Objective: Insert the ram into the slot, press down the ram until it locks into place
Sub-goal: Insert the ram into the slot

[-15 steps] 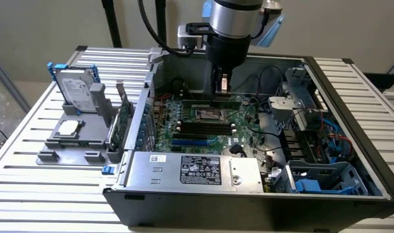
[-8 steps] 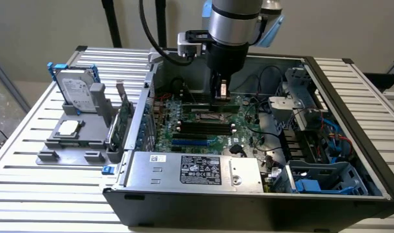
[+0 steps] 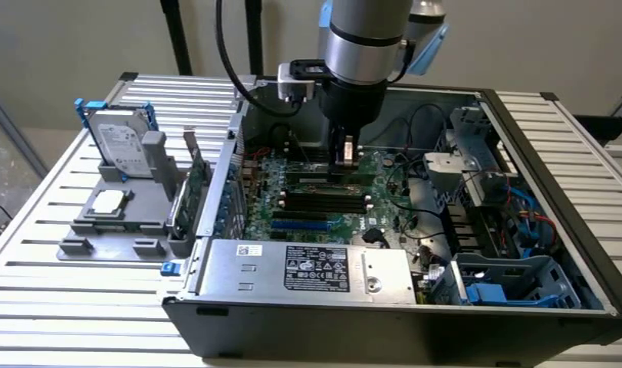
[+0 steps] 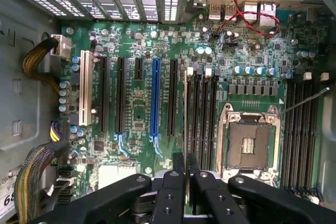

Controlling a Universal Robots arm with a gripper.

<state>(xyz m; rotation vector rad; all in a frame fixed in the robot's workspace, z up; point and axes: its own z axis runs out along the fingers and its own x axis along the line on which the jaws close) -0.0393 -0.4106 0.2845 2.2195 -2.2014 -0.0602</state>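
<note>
Over motherboard (image 4: 137,109): gripper (image 4: 186,167) around ram (image 4: 185,114)

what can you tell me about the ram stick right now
The ram appears edge-on in the wrist view: a thin, pale, straight strip, so its chips and green face are hidden. It is clamped between the black fingers of the gripper. It runs parallel to the black slots, along the outer edge of the bank beside the empty processor socket. Whether it touches a slot cannot be told.
</note>
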